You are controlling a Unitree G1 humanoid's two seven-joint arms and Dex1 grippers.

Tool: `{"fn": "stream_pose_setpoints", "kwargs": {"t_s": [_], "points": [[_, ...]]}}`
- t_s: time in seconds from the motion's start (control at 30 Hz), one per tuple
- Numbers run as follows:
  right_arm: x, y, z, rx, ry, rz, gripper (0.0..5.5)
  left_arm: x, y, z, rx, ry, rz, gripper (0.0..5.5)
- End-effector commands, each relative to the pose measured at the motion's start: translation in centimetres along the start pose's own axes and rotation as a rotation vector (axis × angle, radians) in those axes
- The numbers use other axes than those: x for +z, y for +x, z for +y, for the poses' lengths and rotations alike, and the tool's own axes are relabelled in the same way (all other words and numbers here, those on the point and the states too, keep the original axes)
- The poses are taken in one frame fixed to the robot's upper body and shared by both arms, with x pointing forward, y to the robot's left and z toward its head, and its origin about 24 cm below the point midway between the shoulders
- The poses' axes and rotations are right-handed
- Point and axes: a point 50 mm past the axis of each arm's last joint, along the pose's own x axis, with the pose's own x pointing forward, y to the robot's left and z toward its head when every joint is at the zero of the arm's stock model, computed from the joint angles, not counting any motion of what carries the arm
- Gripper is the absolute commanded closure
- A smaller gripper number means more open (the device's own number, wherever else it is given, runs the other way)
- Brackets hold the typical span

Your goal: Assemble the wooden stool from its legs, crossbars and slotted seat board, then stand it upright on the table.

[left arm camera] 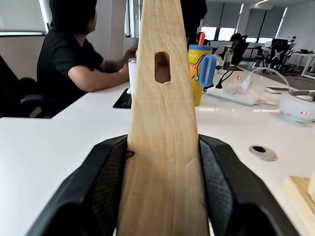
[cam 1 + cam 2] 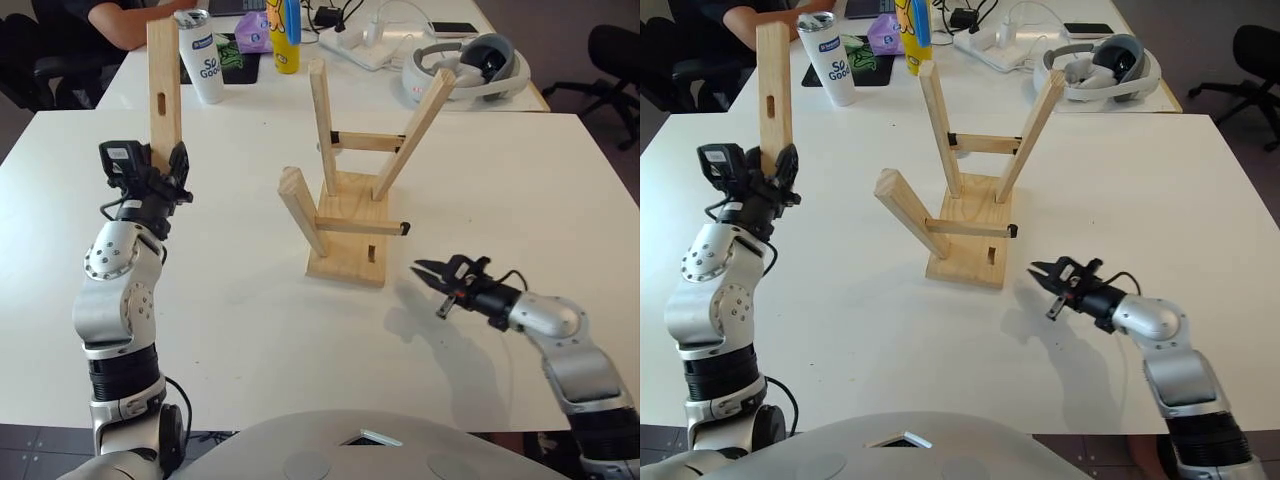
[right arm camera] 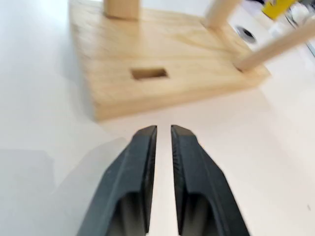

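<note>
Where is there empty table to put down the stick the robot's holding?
Biggest bare patch: white table between the left end effector, which grips the leg, and the seat board. Also the far right corner beyond the right end effector. Crowded: around the stool legs and the cup on the back table.

Pale wooden leg (image 2: 164, 80), white table (image 2: 250, 330), black right pincer (image 3: 164, 129), yellow bottle (image 2: 285, 40).

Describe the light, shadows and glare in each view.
Left eye view: even light, soft-edged shadows on the white table, no hard glare. Left wrist view: bright windows glare behind the wooden leg in the left claw. Right wrist view: the seat board is well lit on top; the table beside the right claw looks greyer.
</note>
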Motion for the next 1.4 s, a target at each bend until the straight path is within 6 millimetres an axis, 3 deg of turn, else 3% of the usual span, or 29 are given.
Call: {"fn": "stream_pose_setpoints", "kwargs": {"t_s": [0.03,0.1,0.23,0.43,0.57,0.83,1.1,1.4], "points": [[5.4,-4.2,-8.8,-0.152,0.121,-0.177,4.27,6.8,1.2,0.2,-0.221,0.087,-0.178,3.43],[9.6,-4.7,-9.8,-0.091,0.152,-0.357,3.90,9.5,1.9,-0.7,-0.423,0.097,-0.215,3.43],[15.8,-4.5,-8.4,0.146,0.228,-0.644,3.35,13.3,2.5,-2.8,-0.859,-0.071,-0.197,3.43],[21.0,-3.5,-5.7,0.466,0.344,-0.874,2.25,16.1,3.3,-4.3,-1.281,-0.280,-0.056,3.43],[22.3,-2.8,-5.7,0.499,0.413,-0.967,1.64,15.9,3.7,-5.0,-1.414,-0.361,0.026,3.43],[23.3,-2.2,-4.7,0.762,0.618,-1.075,1.61,14.6,4.2,-6.7,-1.533,-0.411,0.092,3.43],[24.1,-1.5,-3.9,0.800,0.612,-1.053,1.61,13.3,3.7,-7.8,-1.597,-0.413,0.187,3.43],[24.6,-1.8,-3.0,0.814,0.583,-1.050,1.61,12.4,3.7,-7.7,-1.580,-0.371,0.248,3.43]]}}
